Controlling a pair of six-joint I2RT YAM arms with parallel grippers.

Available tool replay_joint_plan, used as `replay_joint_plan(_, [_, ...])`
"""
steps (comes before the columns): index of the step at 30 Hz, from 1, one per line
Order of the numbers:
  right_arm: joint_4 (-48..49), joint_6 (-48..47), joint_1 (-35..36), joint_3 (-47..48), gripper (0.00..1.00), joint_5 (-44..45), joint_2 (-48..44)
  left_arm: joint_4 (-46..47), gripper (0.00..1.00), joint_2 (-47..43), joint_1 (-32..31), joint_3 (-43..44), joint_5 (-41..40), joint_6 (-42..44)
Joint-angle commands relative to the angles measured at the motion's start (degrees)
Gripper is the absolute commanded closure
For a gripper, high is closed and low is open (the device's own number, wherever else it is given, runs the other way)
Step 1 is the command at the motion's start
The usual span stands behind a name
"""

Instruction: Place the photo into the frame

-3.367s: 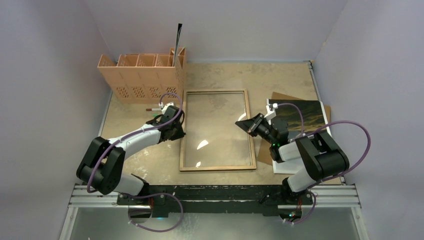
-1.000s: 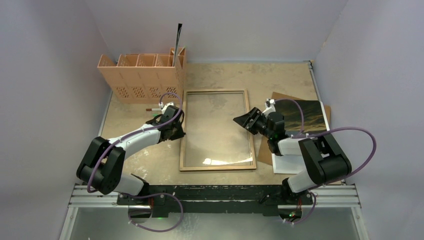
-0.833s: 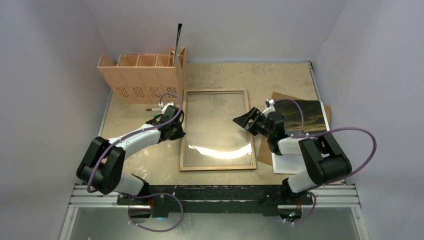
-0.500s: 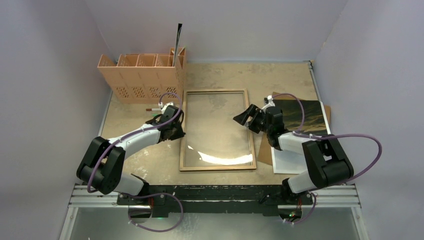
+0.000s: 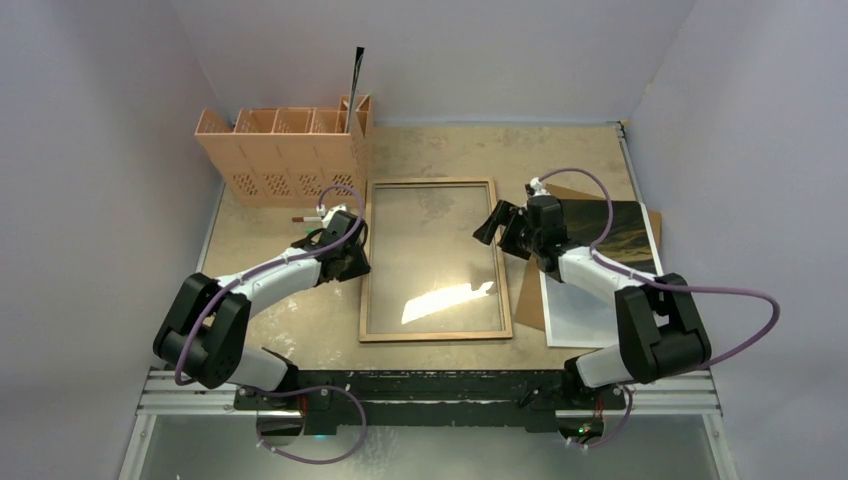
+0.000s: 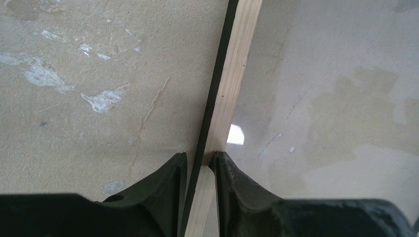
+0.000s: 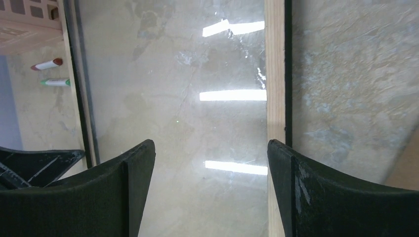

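Lying flat on the scuffed beige bench (image 5: 450,150), the frame (image 5: 435,185) is showing pale wood rails and a glaring glass pane. The photo (image 5: 625,230) is resting to its right on a brown board (image 5: 528,300), with the right arm crossing over it. A perforated wooden rack (image 5: 285,160) is standing at the back left. The left tool (image 6: 200,163) is slightly open around the frame's left rail. The right tool (image 7: 210,163) is hanging released above the right rail. Two markers (image 7: 47,64) are lying near the rack.
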Motion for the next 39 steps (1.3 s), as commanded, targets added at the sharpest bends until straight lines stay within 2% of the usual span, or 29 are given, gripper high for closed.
replay_joint_plan(1, [-7.1, -4.2, 0.1, 2.9, 0.14, 6.1, -2.8, -0.1, 0.68, 0.3, 0.5, 0.5, -1.1, 0.7])
replay_joint_plan(6, [-8.8, -6.2, 0.1, 2.6, 0.14, 8.9, -2.7, 0.3, 0.63, 0.2, 0.5, 0.1, -0.5, 0.6])
replay_joint_plan(11, [-8.7, -7.8, 0.1, 0.5, 0.16, 7.8, -2.5, 0.9, 0.61, 0.3, 0.5, -0.3, -0.1, 0.9])
replay_joint_plan(25, [-5.6, -8.8, 0.1, 0.1, 0.36, -1.6, 2.2, 3.0, 0.71, 4.2, 0.5, 2.4, 3.5, 2.1])
replay_joint_plan(31, [-3.9, -9.0, 0.1, 0.2, 0.38, -8.2, 2.0, 6.8, 0.73, 7.2, 0.6, 4.5, 10.1, 4.6])
replay_joint_plan(33, [-5.7, -8.9, 0.1, 1.2, 0.38, -4.8, 1.8, 5.7, 0.73, 7.2, 0.6, 5.4, 8.4, 4.5])
replay_joint_plan(35, [-8.5, -9.0, 0.1, 2.8, 0.35, 0.8, 1.0, 2.5, 0.72, 6.9, 0.6, 7.0, 3.3, 4.1])
replay_joint_plan(39, [-13.9, -9.2, 0.0, 5.4, 0.3, 13.9, -2.2, -4.6, 0.6, 4.8, 0.8, 8.5, -7.6, 3.6])
